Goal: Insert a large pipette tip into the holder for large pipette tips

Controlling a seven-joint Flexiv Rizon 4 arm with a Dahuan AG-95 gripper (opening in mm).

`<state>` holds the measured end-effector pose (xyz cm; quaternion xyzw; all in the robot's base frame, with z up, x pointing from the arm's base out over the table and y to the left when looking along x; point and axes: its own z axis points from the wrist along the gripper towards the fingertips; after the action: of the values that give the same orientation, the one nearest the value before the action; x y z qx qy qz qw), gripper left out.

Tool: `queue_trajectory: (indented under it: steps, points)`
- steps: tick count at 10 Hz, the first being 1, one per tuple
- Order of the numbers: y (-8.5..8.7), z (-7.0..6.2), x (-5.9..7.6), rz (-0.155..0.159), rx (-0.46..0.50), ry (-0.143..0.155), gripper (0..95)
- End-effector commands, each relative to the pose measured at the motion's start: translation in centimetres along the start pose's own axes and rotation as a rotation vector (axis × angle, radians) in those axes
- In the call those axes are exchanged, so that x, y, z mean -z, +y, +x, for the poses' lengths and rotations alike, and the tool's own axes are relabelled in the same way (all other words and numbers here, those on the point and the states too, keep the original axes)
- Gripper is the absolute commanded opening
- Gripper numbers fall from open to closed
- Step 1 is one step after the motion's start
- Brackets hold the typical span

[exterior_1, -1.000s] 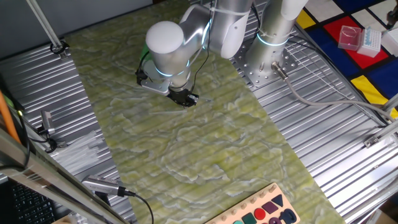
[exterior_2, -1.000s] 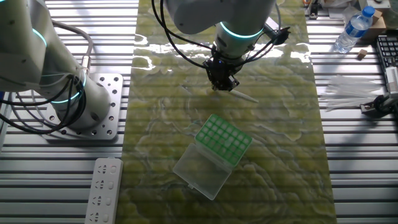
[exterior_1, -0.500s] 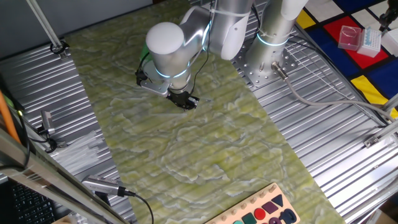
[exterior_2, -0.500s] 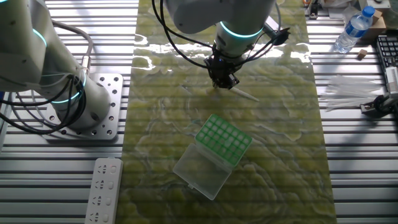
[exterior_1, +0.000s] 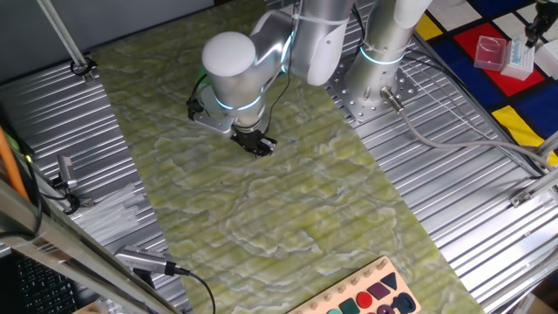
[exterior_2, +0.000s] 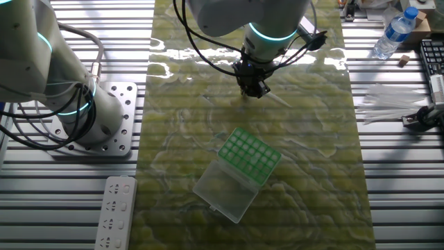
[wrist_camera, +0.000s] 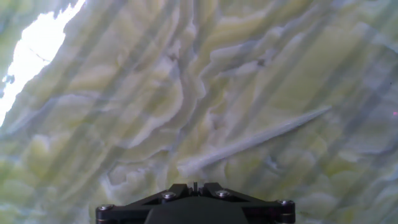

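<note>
The worktop (exterior_2: 388, 201) is ribbed metal, overlaid by a glossy green mat (exterior_2: 312, 180) with pale marbled veining; the mat gives small clear parts a flat, non-rolling bed. The white arm (exterior_1: 261, 52), smooth-shelled with 1 glowing ring at each joint, reaches down so that the black claw (exterior_2: 254, 90) hangs low over the mat, apparently lining up for a pick. Its fingers are together, though the hand view shows only the bracket at the bottom edge. The holder for large pipette tips (exterior_2: 250, 155), a small box with a green gridded top, pale translucent sides and a clear lid folded open beside it, stands nearer the viewer, apart from the claw. The large pipette tip (wrist_camera: 255, 140), a thin, nearly clear taper, lies flat on the mat just beside the claw, not yet lifted.
</note>
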<state>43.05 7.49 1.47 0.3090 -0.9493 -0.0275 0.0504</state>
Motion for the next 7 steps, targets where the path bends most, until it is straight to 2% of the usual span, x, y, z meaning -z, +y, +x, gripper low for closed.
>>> queue_trajectory:
  steps: [1, 7]
  points:
    - [0.0, -0.4, 0.1, 0.003, -0.013, 0.0, 0.0]
    - [0.8, -2.4, 0.1, 0.0, -0.079, -0.01, 0.0]
